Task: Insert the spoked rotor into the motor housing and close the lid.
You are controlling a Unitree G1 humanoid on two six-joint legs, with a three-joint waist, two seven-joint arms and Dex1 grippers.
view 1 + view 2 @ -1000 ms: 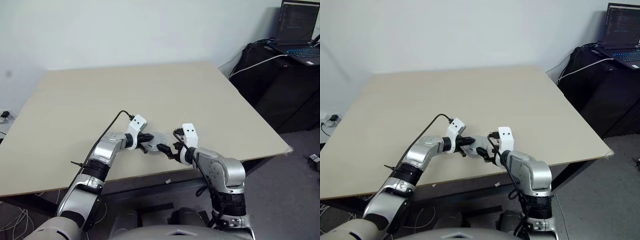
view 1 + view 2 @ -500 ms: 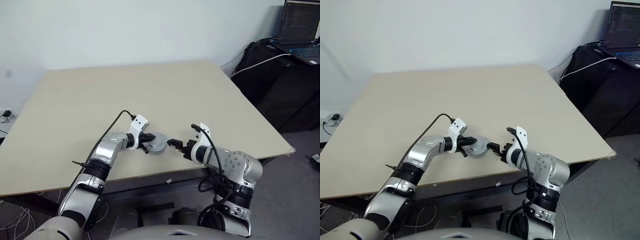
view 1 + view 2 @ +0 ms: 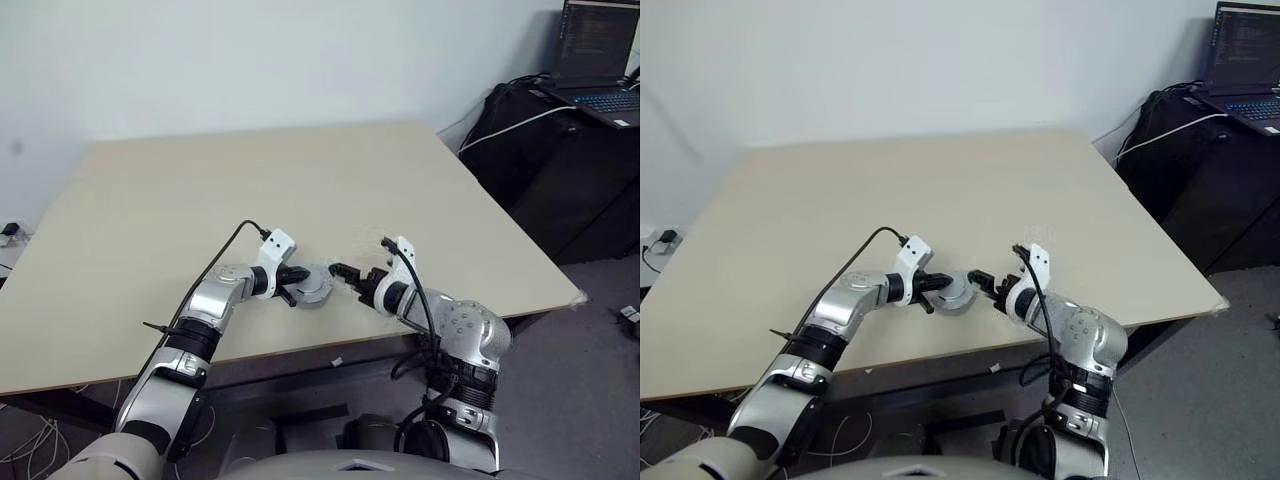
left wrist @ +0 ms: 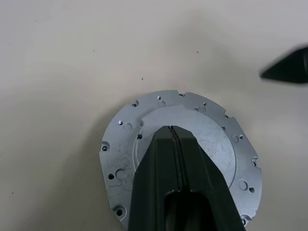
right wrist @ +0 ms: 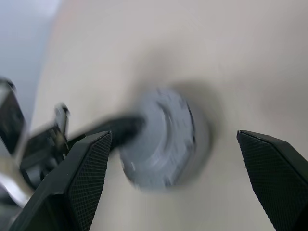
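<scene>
Silver-grey round metal lid (image 4: 180, 156), drilled with small holes round its rim and a raised disc at centre, lies flat on the beige desk (image 3: 300, 180) near the front edge; it appears to cap a stack, seen as a thick grey puck in the right wrist view, so rotor and housing are presumably beneath, hidden; cannot confirm.

Left gripper (image 4: 173, 139): fingers pressed together, tips resting on the lid's raised centre, pinching nothing.

Right gripper (image 5: 173, 144): fingers spread wide, just beside the lid on the side away from the left gripper, apart from it.

Handling judgement: machined metal, stiff, fairly heavy for its size, smooth and likely slippery on the desk; not fragile, but could tilt or skid if pushed off-centre. Best hold: across the rim at opposite edges, or press down on the centre.
</scene>
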